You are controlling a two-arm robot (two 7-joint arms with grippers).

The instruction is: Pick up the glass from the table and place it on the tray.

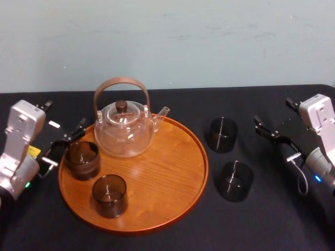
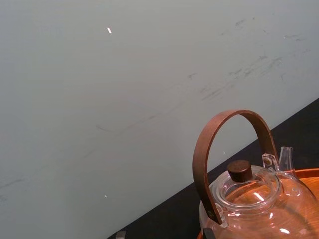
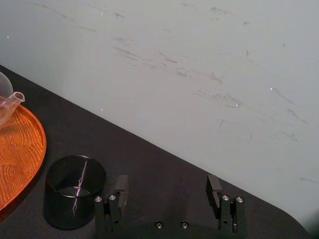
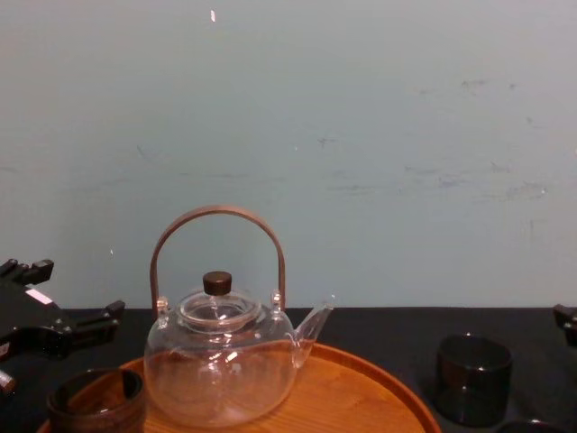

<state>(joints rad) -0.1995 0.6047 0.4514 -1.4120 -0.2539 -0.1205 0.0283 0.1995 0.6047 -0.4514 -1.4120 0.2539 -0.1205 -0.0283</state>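
Observation:
Two dark glasses stand on the black table right of the tray, a far glass point(image 1: 223, 134) point(image 3: 75, 191) point(image 4: 473, 379) and a near glass point(image 1: 235, 180). The round orange-brown wooden tray point(image 1: 172, 201) point(image 4: 397, 390) point(image 3: 20, 149) carries a glass teapot point(image 1: 125, 128) point(image 2: 259, 199) point(image 4: 221, 361) and two more dark glasses point(image 1: 82, 159) point(image 1: 110, 195). My right gripper point(image 1: 273, 116) point(image 3: 168, 186) hovers open just right of the far glass, with nothing between its fingers. At the tray's left edge my left gripper point(image 1: 65, 145) point(image 4: 59, 316) is open, beside the glass on the tray.
A pale wall rises behind the table's far edge. The teapot's tall brown handle point(image 1: 121, 83) point(image 4: 216, 216) arches above the tray's back left. Bare black cloth lies between the tray rim and the two glasses on the table.

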